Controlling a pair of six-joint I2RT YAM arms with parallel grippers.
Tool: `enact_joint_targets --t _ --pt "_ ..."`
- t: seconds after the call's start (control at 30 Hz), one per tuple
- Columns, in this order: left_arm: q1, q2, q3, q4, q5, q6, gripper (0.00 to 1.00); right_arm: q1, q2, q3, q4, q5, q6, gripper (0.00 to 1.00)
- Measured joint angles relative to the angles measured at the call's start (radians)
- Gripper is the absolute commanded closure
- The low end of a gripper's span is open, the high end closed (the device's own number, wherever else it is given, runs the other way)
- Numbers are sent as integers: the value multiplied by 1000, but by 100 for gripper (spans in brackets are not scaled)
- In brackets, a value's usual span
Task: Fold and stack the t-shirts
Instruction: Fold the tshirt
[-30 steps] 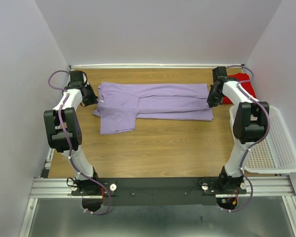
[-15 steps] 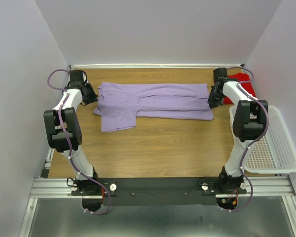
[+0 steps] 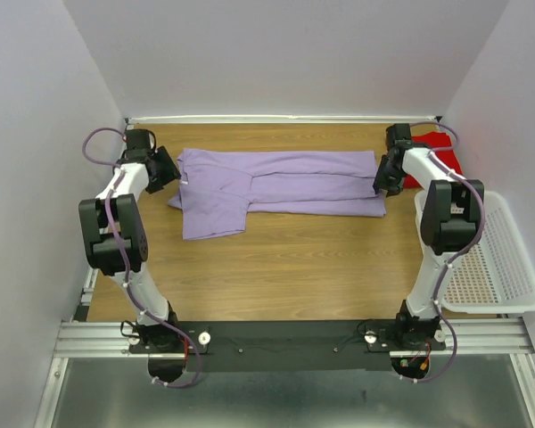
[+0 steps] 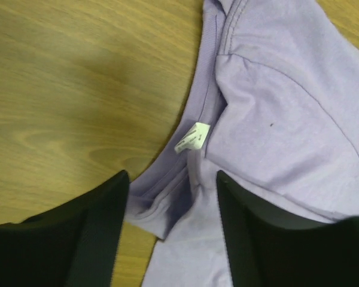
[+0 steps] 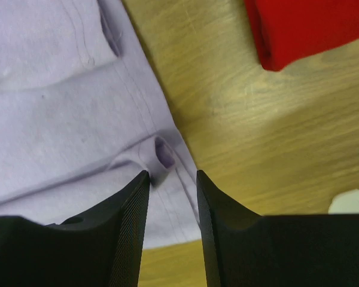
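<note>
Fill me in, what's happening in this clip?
Two arms are folding the lavender t-shirt, which lies on the table as a long band with one sleeve sticking out. The left gripper is at its collar end, the right gripper at its hem; both are open, the cloth lying loose between the jaws. The red t-shirt sits at the far right, just beyond a white basket.

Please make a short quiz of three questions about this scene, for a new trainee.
1. True or false: the red t-shirt lies inside the white basket.
2. What lies between the fingers of the left gripper? A. the collar of the lavender t-shirt; B. the red t-shirt; C. nothing.
3. Fill in: a small white ___ shows at the lavender collar.

Key: 1 false; 2 A; 3 label.
</note>
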Motion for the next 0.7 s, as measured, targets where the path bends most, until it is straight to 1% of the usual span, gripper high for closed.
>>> enact_joint_targets --t 0.1,0.17,0.3,0.37,0.43,0.53,0.57,0.63,0.7 --pt "1 -66 -41 -2 -24 4 23 -1 -39 -28 5 -18 -2 43" --pt "0 -140 -81 0 -40 10 23 -1 -87 -58 6 -31 -3 41" --pt "-17 -304 -194 -4 -66 23 23 0 -225 -138 10 -63 -4 35" --pt "-42 -372 -248 -5 -77 29 23 3 -283 -174 14 -76 -3 34" --pt "-100 -439 -324 -17 -100 31 23 9 -341 -215 15 -89 -3 33" --pt "-209 -474 -411 -25 -120 26 25 21 -410 -280 21 -102 -2 33" --pt "-246 -476 -443 -27 -122 20 26 24 -426 -303 21 -105 -2 32" --pt "-299 -475 -497 -37 -123 6 32 30 -443 -337 20 -108 -2 32" --pt "-325 -471 -521 -46 -129 -4 35 35 -447 -365 20 -118 -2 32"
